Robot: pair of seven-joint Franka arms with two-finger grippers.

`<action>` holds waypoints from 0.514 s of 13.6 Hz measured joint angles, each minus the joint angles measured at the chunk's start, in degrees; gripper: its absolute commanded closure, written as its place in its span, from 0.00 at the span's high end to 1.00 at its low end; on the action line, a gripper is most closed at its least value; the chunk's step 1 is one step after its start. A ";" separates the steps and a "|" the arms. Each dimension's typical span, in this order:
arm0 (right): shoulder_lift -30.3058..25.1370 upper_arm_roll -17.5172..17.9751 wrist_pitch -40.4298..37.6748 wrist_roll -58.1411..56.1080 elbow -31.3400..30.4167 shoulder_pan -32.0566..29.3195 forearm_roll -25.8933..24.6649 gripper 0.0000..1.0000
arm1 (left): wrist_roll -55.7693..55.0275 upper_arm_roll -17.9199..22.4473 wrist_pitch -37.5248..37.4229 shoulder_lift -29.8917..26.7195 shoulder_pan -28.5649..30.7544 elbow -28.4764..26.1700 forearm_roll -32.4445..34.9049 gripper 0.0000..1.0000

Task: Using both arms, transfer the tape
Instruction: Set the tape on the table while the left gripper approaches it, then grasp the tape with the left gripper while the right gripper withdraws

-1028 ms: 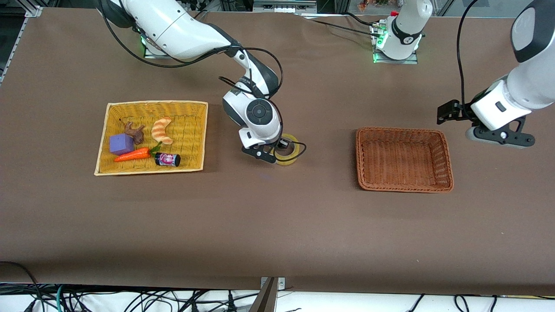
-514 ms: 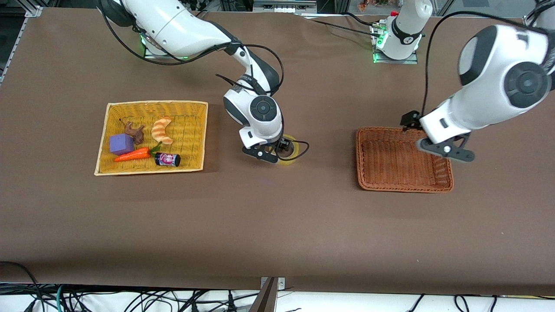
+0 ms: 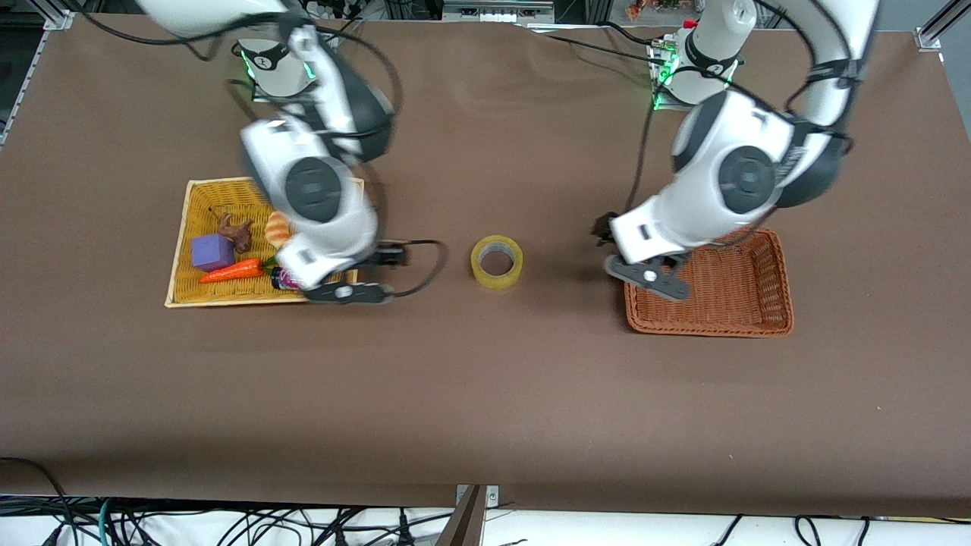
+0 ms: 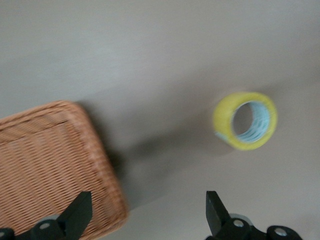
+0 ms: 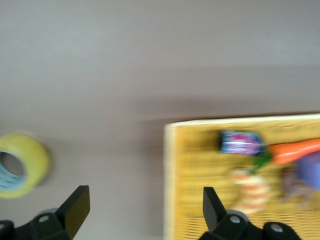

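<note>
Translucent pale yellow ring-shaped roll of packing tape lies flat on the brown table, hole up, between the two baskets, touching neither gripper.

Yellow woven rectangular basket, toward the right arm's end: holds a purple cube, a brown animal-shaped toy, an orange-striped croissant-shaped toy, an orange toy carrot with green top and a small dark can with a pink label. Arm partly covers the croissant and can.

Orange-brown wicker rectangular basket, toward the left arm's end: nothing visible in the part that shows.

Right gripper: up over the yellow basket's corner nearest the tape; fingers spread wide, nothing between them.

Left gripper: up over the wicker basket's edge nearest the tape; fingers spread wide, holding nothing.
</note>
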 measured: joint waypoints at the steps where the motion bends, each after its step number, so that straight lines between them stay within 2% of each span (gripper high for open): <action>1: -1.21 -0.08 -1.87 -4.46 0.00 -4.09 0.75 1.00 | -2.97 -0.04 2.81 1.37 -2.76 0.00 0.00 1.00; 4: -3.16 -1.37 -5.80 -10.12 0.00 -11.93 1.04 1.00 | -10.26 0.05 12.75 7.82 -9.75 -0.12 0.10 1.00; 7: -6.17 -5.30 -7.55 -12.78 0.16 -13.05 1.06 1.00 | -10.80 0.12 23.43 16.88 -12.10 -0.12 0.12 1.00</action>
